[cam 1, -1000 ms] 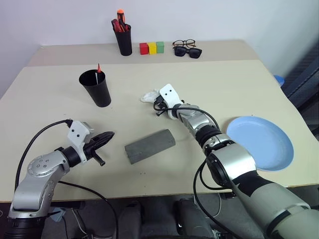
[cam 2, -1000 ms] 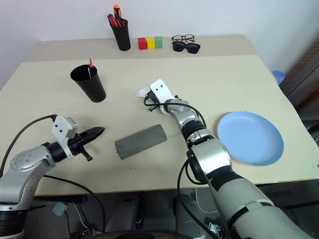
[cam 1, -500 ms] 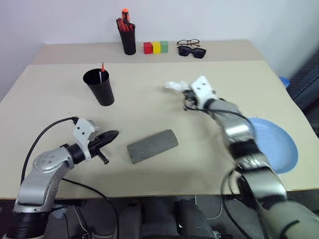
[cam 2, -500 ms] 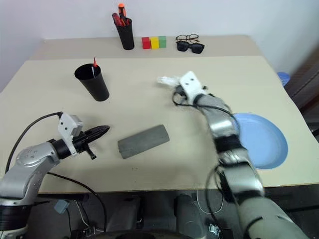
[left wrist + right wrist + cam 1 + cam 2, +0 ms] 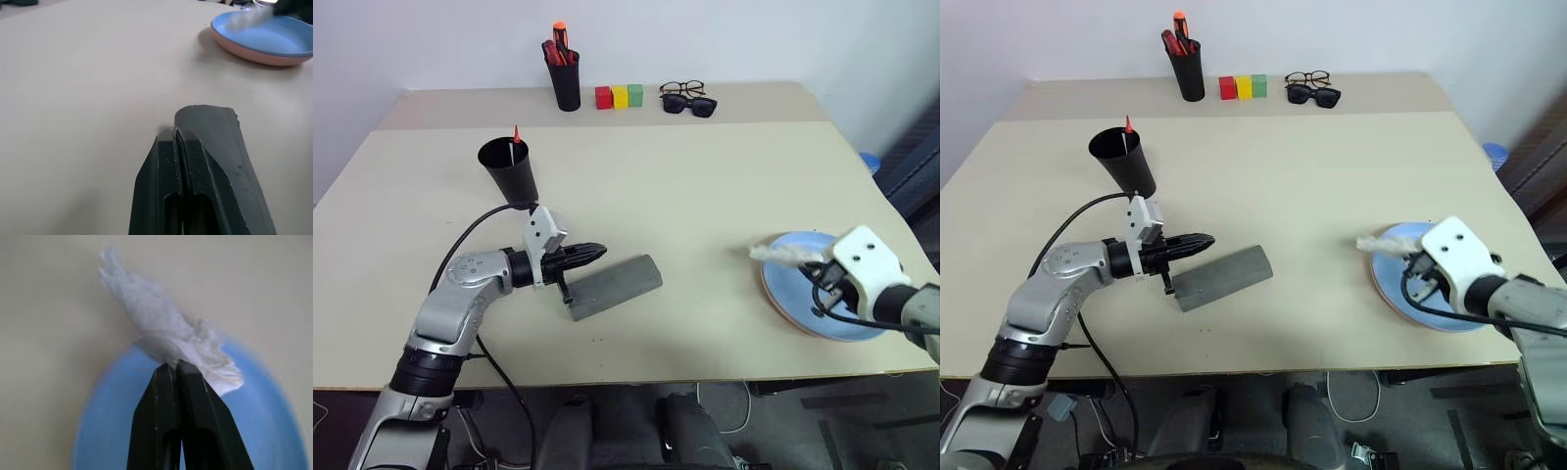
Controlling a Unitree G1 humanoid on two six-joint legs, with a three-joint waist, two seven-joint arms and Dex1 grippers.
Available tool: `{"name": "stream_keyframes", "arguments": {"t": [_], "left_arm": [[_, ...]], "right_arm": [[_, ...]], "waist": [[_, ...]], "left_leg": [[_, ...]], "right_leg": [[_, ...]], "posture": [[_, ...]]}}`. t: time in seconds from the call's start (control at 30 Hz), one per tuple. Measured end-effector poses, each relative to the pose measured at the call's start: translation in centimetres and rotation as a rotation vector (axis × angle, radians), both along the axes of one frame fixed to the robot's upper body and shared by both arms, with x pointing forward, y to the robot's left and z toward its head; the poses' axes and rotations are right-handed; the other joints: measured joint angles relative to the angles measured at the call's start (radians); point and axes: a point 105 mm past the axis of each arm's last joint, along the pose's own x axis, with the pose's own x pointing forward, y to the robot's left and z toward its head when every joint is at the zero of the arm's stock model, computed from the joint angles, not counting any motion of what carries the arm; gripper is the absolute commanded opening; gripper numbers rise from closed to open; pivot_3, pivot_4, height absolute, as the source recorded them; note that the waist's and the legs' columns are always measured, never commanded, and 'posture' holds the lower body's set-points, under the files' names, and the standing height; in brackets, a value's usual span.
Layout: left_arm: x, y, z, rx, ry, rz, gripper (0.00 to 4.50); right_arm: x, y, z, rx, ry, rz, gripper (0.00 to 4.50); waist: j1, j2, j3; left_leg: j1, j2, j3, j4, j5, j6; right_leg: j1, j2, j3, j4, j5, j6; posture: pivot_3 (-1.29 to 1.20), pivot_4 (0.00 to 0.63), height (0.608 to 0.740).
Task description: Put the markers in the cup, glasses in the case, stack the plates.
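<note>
The right gripper [image 5: 177,363], jaws pinched on a crumpled white tissue [image 5: 168,340], has swung from mid-table to above the stacked blue-on-pink plates [image 5: 266,46], while the left gripper [image 5: 597,253], shut and empty, has closed in on the grey case [image 5: 615,286]. The markers [image 5: 515,137] stand in the cup [image 5: 512,174], but the glasses [image 5: 681,87] sit at the table's far edge, probably the last step; no writing is legible.

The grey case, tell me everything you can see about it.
The case is a grey, oblong hard shell with a matte, slightly rough look and rounded top. It is shut and lies flat on the table, set at a slant, between the cup and the plates. The left pincer, shut, sits at its near-left end; whether it touches is unclear.
</note>
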Motion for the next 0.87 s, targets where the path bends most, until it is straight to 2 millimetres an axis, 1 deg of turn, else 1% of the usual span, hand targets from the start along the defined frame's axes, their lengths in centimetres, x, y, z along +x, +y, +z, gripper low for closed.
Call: {"name": "stream_keyframes", "arguments": {"t": [0.03, 0.07, 0.13, 0.2, 0.3, 0.37, 0.43, 0.53, 0.63, 0.67, 0.73, 0.87], "left_arm": [[0.0, -0.1, -0.1, 0.002, 0.003, -0.009, 0.00], [0.0, -0.1, -0.1, 0.003, 0.004, -0.013, 0.00], [-0.1, 0.2, -0.2, 0.008, 0.007, -0.005, 0.00], [-0.1, 1.3, -0.4, 0.013, 0.010, 0.032, 0.00], [-0.1, 3.9, -0.2, 0.011, -0.001, 0.147, 0.00], [0.0, 6.0, 0.2, -0.012, -0.010, 0.247, 0.00], [-0.2, 8.5, 0.5, -0.011, -0.029, 0.361, 0.00], [-1.3, 12.9, 0.1, 0.001, -0.039, 0.564, 0.00], [-3.0, 16.4, -0.2, 0.030, -0.049, 0.724, 0.00], [-3.6, 16.9, -0.3, 0.040, -0.053, 0.759, 0.00], [-4.5, 17.2, -0.3, 0.044, -0.065, 0.796, 0.00], [-5.5, 16.9, 0.0, 0.034, -0.085, 0.827, 0.00]], "right_arm": [[0.1, -0.2, 0.0, -0.021, -0.001, -0.008, 1.97], [0.2, -0.2, 0.2, -0.043, -0.012, -0.006, 2.37], [0.7, 0.3, 0.7, -0.060, -0.047, 0.024, 3.43], [1.5, 1.0, 1.7, -0.067, -0.105, 0.070, 3.43], [2.7, 2.4, 3.3, -0.027, -0.176, 0.163, 3.43], [3.7, 3.6, 4.4, 0.075, -0.228, 0.219, 3.43], [4.9, 4.7, 5.1, 0.207, -0.271, 0.260, 3.43], [6.7, 5.7, 4.9, 0.360, -0.275, 0.310, 3.43], [7.6, 6.2, 3.3, 0.401, -0.213, 0.366, 3.43], [7.8, 6.4, 2.6, 0.420, -0.181, 0.387, 3.43], [8.1, 6.7, 1.6, 0.459, -0.138, 0.420, 3.43], [8.3, 7.5, 0.9, 0.495, -0.093, 0.482, 3.43]], "waist": [[0.000, 0.000, 0.000], [0.000, 0.000, 0.000], [0.000, 0.000, 0.000], [0.000, 0.000, 0.000], [0.002, -0.001, 0.001], [0.002, -0.002, 0.001], [0.001, -0.002, 0.001], [0.001, -0.002, 0.001], [0.007, -0.002, 0.001], [0.010, -0.002, 0.001], [0.013, -0.002, 0.001], [0.007, -0.002, 0.001]], "left_leg": [[0.001, 0.000, 0.000, 0.000, 0.000, 0.000], [0.001, 0.000, 0.000, 0.000, 0.000, 0.000], [0.001, 0.000, 0.000, -0.001, 0.000, 0.000], [0.001, 0.001, 0.000, -0.001, 0.000, 0.000], [0.001, 0.001, 0.000, -0.001, 0.000, 0.000], [0.001, 0.002, 0.000, -0.001, 0.000, 0.000], [0.001, 0.002, 0.000, -0.001, 0.000, 0.000], [0.001, 0.002, 0.000, -0.001, 0.000, 0.000], [0.000, 0.003, 0.000, -0.001, 0.000, 0.001], [0.000, 0.003, 0.000, -0.001, -0.001, 0.001], [0.000, 0.002, 0.000, -0.001, -0.001, 0.001], [0.002, 0.002, 0.000, -0.001, -0.001, 0.001]], "right_leg": [[0.000, 0.000, 0.001, 0.000, 0.000, 0.000], [0.000, 0.000, 0.001, 0.000, 0.000, 0.000], [0.000, 0.001, 0.001, 0.000, 0.000, 0.000], [0.000, 0.000, 0.001, 0.000, 0.000, 0.000], [0.000, 0.000, 0.000, 0.000, 0.000, 0.000], [0.001, 0.000, 0.000, 0.000, 0.000, 0.000], [0.001, 0.000, 0.000, -0.001, 0.000, 0.000], [0.001, -0.001, 0.000, -0.001, 0.000, 0.000], [0.001, -0.002, 0.000, -0.002, 0.000, 0.000], [0.001, -0.003, 0.000, -0.003, 0.000, 0.000], [0.002, -0.004, -0.001, -0.003, 0.000, 0.000], [0.004, -0.003, -0.001, -0.004, 0.000, 0.000]], "posture": [[0.00, 0.150, 0.740], [0.00, 0.150, 0.740], [0.00, 0.150, 0.740], [0.00, 0.150, 0.740], [0.00, 0.150, 0.740], [0.00, 0.150, 0.740], [0.00, 0.150, 0.740], [0.00, 0.150, 0.740], [0.00, 0.150, 0.740], [0.00, 0.150, 0.740], [0.00, 0.150, 0.740], [0.00, 0.150, 0.740]]}}
